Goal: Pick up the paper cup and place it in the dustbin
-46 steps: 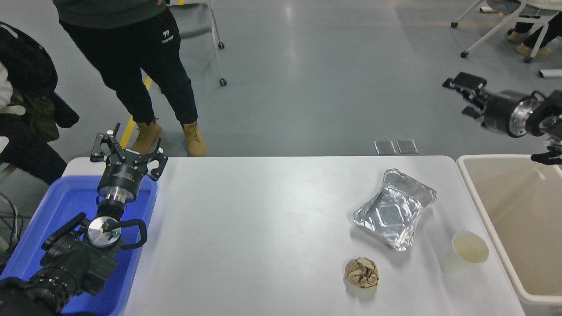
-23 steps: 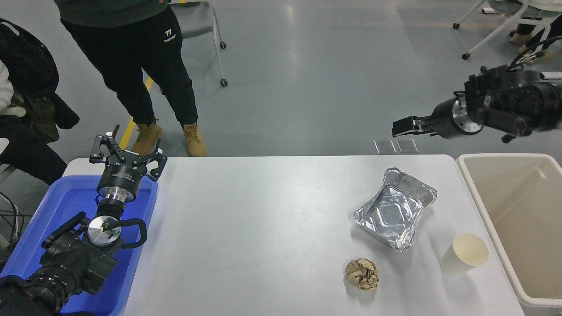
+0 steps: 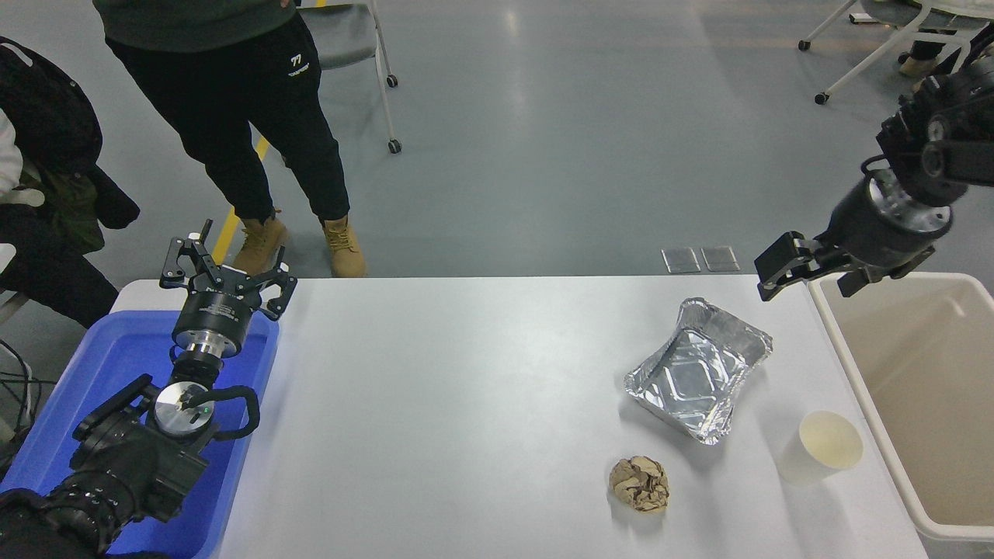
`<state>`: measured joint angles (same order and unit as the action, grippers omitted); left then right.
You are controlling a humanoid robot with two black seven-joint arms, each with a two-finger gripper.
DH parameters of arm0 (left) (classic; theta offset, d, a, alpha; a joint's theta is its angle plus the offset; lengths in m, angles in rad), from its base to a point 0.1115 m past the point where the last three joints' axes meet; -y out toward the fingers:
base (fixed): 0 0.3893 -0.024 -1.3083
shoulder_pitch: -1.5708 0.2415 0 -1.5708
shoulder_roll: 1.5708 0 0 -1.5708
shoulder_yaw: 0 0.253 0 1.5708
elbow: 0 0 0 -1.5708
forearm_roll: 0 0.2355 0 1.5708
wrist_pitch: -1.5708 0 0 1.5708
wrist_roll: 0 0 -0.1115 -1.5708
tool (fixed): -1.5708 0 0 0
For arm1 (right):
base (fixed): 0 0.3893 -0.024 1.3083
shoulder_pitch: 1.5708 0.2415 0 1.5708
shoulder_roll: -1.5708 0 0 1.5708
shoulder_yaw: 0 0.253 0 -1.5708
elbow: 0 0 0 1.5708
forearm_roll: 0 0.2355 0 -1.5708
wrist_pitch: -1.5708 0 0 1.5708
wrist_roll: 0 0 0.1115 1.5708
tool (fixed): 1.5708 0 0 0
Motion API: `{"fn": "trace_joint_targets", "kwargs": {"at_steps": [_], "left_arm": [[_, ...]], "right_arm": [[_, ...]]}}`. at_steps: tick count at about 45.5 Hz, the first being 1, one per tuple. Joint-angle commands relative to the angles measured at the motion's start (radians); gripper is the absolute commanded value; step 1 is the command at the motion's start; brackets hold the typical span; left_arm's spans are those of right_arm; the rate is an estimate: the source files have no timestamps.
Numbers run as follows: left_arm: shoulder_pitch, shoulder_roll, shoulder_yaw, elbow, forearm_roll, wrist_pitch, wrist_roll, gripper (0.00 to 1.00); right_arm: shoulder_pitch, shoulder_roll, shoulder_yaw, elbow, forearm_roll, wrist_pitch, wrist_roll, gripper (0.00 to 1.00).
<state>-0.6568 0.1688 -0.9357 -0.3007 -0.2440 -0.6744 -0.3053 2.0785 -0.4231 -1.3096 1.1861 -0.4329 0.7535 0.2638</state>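
The white paper cup (image 3: 823, 456) stands upright near the table's right front, close to the dustbin's left rim. The beige dustbin (image 3: 842, 349) stands off the table's right edge, and what shows of its inside is bare. My right gripper (image 3: 811, 278) is open and holds nothing. It hangs over the table's far right corner at the dustbin's far left corner, well behind the cup. My left gripper (image 3: 225, 273) is open and parked over the blue tub at the lower left.
A silver foil tray (image 3: 699, 369) lies behind and left of the cup. A crumpled brown paper ball (image 3: 639, 483) lies left of the cup. A blue tub (image 3: 116, 365) sits at the table's left end. A person (image 3: 233, 116) stands beyond the far left corner.
My right arm has swung from beyond the dustbin, out to the left, then forward to the table's far right corner. The cup, tray and ball have stayed put.
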Motion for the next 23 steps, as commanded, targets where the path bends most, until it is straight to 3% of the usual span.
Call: {"fn": "trace_joint_targets", "kwargs": {"at_steps": [1,8,23], "left_arm": [[0.000,0.000,0.000,0.000,0.000,-0.001,0.000,0.99],[-0.001,0.000,0.000,0.000,0.000,-0.001,0.000,0.99],[0.000,0.000,0.000,0.000,0.000,-0.001,0.000,0.99]], "right_arm": [[0.101,-0.036,-0.025,0.046,0.051,0.032,-0.001,1.00],[0.111,-0.033,-0.025,0.038,0.103,0.032,-0.001,1.00],[0.089,-0.033,-0.062,0.036,0.075,0.032,-0.001,1.00]]}}
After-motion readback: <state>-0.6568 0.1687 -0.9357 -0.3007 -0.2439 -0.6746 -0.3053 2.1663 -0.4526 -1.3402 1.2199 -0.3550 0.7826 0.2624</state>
